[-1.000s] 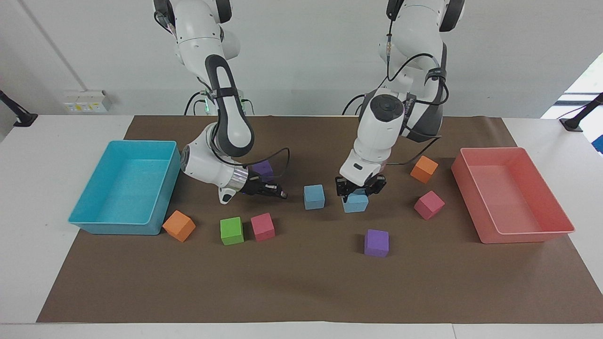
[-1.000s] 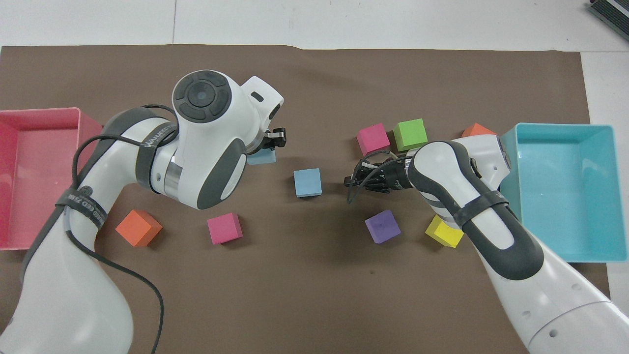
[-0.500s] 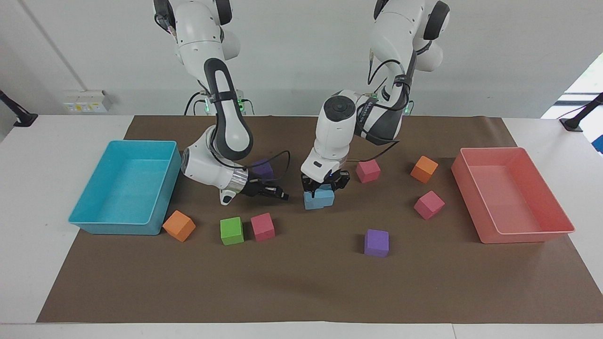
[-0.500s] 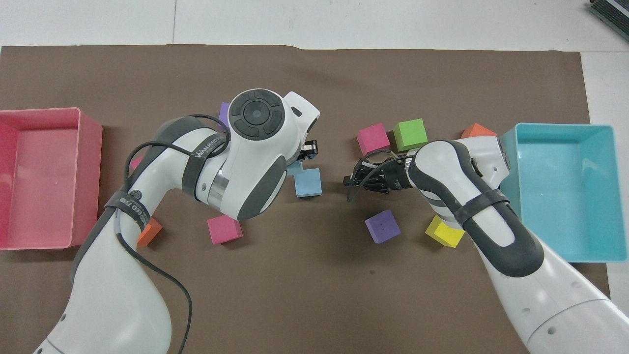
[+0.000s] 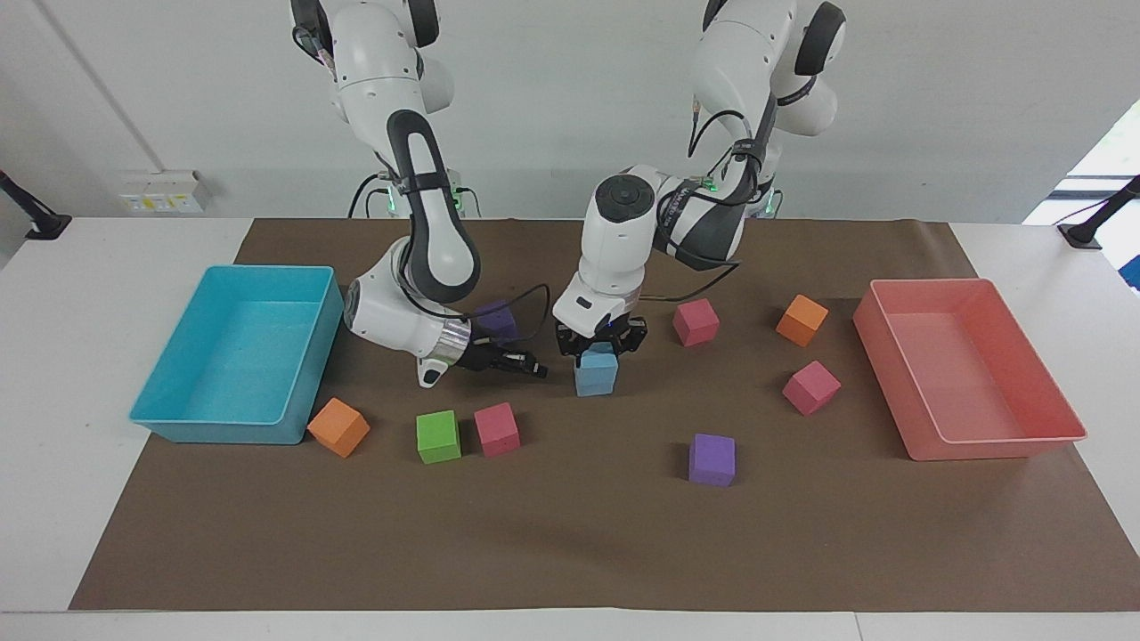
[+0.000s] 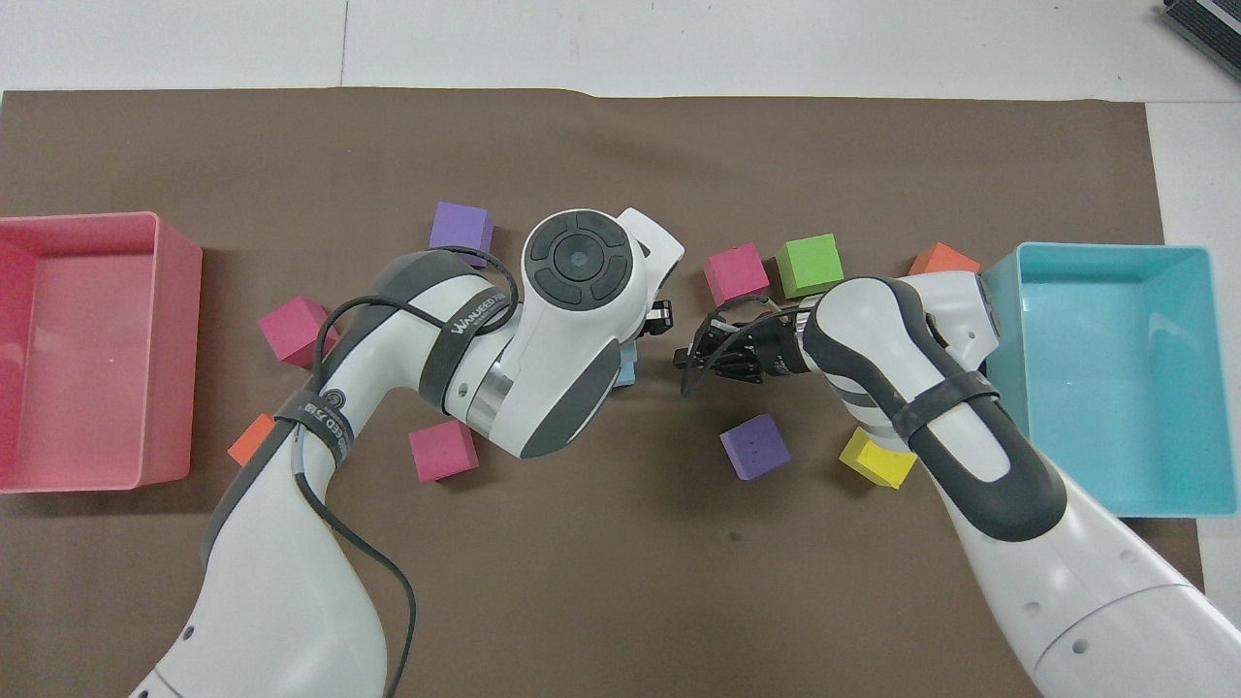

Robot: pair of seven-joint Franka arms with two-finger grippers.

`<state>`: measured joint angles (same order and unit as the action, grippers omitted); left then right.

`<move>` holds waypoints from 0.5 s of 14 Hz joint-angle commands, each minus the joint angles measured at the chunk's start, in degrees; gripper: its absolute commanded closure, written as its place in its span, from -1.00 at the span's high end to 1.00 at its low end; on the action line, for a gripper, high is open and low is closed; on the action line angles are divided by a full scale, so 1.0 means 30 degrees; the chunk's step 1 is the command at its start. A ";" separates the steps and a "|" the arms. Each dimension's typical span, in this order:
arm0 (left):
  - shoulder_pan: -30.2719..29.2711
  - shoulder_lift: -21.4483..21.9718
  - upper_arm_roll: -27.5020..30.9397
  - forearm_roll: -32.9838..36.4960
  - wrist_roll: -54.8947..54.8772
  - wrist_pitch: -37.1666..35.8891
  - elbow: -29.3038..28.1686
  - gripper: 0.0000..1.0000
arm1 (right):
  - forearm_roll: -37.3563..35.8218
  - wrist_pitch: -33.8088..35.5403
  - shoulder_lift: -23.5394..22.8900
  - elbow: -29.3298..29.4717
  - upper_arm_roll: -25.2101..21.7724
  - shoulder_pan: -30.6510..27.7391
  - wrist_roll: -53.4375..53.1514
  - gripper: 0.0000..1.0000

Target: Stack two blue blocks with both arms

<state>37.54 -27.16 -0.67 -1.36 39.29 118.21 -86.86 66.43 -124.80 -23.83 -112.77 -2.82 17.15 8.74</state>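
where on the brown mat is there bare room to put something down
The widest bare strip of the brown mat runs along the edge farthest from the robots, past the purple cube and green cube. It is crowded mid-mat, around the blue blocks under the left gripper.

The left arm (image 6: 543,339) enters from the lower left of the frame, its wrist at centre covering all but a sliver of a blue block (image 6: 626,365); the right arm (image 6: 921,388) enters from the lower right, its right gripper (image 6: 681,360) just beside that sliver; the pink tray (image 6: 175,339) sits at the left edge; the cyan tray (image 6: 1008,388) at the right edge; coloured cubes lie scattered between.
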 commanded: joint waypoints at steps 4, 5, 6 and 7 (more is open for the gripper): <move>0.0612 0.0703 0.0370 -0.0132 0.0379 0.0206 -0.1251 -0.70 | 0.0621 -0.0089 -0.0056 -0.0057 0.0090 -0.0061 0.0662 -1.00; 0.0612 0.0703 0.0370 -0.0132 0.0350 0.0235 -0.1309 -0.70 | 0.0621 -0.0089 -0.0056 -0.0057 0.0090 -0.0061 0.0691 -1.00; 0.0612 0.0761 0.0370 -0.0132 0.0379 0.0235 -0.1454 -0.69 | 0.0621 -0.0089 -0.0056 -0.0057 0.0090 -0.0061 0.0691 -1.00; 0.0612 0.0907 0.0370 -0.0132 0.0379 0.0264 -0.1659 -0.69 | 0.0621 -0.0089 -0.0056 -0.0057 0.0090 -0.0061 0.0691 -1.00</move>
<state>38.21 -27.05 -0.67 -1.36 39.61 118.21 -88.41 66.43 -124.80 -23.83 -112.77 -2.82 17.15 8.74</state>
